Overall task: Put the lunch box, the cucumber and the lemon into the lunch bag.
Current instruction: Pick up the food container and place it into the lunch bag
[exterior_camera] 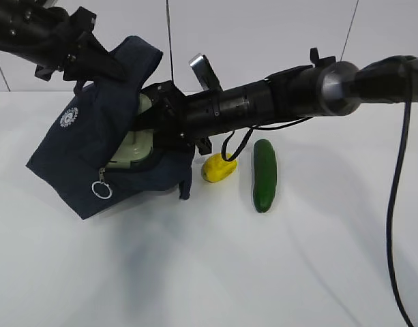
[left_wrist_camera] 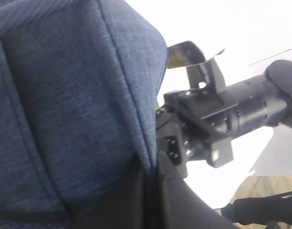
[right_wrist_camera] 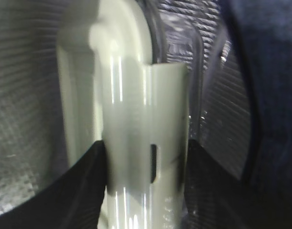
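Observation:
The navy lunch bag (exterior_camera: pixel 76 153) lies tipped on the table with its mouth facing right. My left gripper (exterior_camera: pixel 108 65) is shut on the bag's upper edge and holds it up; in the left wrist view the blue fabric (left_wrist_camera: pixel 65 95) is pinched in the gripper (left_wrist_camera: pixel 153 169). My right gripper (exterior_camera: pixel 153 129) reaches into the mouth, shut on the lunch box (exterior_camera: pixel 132 148). In the right wrist view its sage-green lid (right_wrist_camera: pixel 136 109) sits between the black fingers (right_wrist_camera: pixel 84 181), inside the silver lining (right_wrist_camera: pixel 22 95). The lemon (exterior_camera: pixel 219 167) and the cucumber (exterior_camera: pixel 264 175) lie on the table to the right.
The zipper's metal ring pull (exterior_camera: pixel 101 189) hangs at the bag's front. The right arm (exterior_camera: pixel 297 88) crosses above the lemon, and its black cable (exterior_camera: pixel 399 204) hangs down at the right. The table top is white.

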